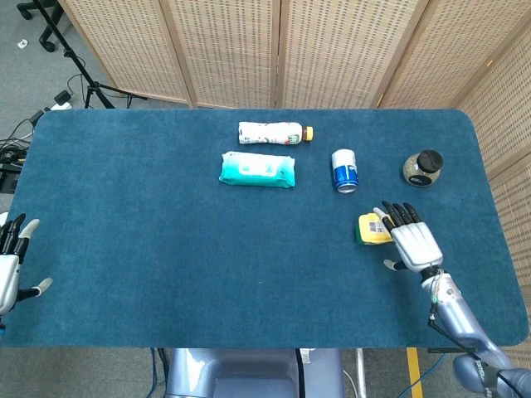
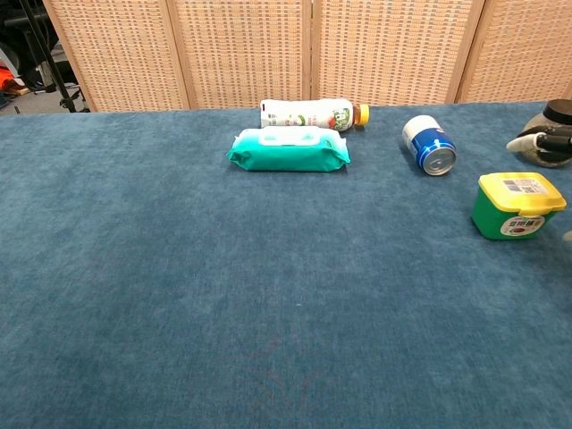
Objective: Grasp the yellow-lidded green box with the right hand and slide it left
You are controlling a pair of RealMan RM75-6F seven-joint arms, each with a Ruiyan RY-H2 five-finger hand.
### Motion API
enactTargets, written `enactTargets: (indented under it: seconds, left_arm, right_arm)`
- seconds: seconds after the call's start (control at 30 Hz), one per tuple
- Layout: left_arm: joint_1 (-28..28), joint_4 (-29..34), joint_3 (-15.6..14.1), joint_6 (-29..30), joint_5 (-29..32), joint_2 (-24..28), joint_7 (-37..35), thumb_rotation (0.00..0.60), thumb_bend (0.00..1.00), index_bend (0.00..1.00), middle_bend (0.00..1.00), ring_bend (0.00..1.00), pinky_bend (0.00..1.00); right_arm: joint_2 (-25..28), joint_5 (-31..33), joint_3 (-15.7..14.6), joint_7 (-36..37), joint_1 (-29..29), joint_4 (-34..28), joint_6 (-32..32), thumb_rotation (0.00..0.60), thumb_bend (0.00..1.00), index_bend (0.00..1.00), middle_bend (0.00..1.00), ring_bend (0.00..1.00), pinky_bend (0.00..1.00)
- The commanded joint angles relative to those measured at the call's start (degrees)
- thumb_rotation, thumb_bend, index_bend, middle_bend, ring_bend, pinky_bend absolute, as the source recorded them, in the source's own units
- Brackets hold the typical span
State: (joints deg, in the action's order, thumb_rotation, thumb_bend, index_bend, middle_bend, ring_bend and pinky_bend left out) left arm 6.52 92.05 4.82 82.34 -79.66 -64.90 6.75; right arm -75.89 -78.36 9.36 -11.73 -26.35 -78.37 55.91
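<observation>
Right hand (image 1: 412,240), fingers spread, hovers over upright green box (image 1: 373,229), long axis left-right.

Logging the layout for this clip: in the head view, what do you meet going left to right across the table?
left hand → wipes pack → white bottle → blue can → green box → right hand → dark-lidded jar

no legible txt, labels on box lid (image 2: 521,191), bottle (image 2: 308,114) too small
</observation>
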Motion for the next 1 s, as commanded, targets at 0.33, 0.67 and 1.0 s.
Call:
enactTargets:
  seconds: [0.33,0.67,1.0]
  left_arm:
    - [0.1,-0.1,0.2,-0.3,0.6,0.3,-0.9,0.6,0.0,0.0,0.0,0.0,0.0]
    - [0.2,-0.2,0.3,-0.4,0.9,0.2,-0.8,0.6,0.0,0.0,0.0,0.0,0.0]
    - [0.3,-0.2,0.2,-0.4,0.8,0.2,-0.7,0.6,0.0,0.0,0.0,0.0,0.0]
  right_arm:
    - [-6.4,2.3,0.3,1.2,-3.8,11.3,-2.6,0.6,0.0,0.13,0.21,0.18,0.27]
    - [-8.7,-1.3,-1.5,11.8,-5.3,17.7,-2.6,0.6,0.42,0.46,0.5,0.45,0.34]
    - [0.6,-1.8,-2.2,21.5,-5.6,4.2,-5.4,0.6,0.66,0.49,0.54,0.46,0.34]
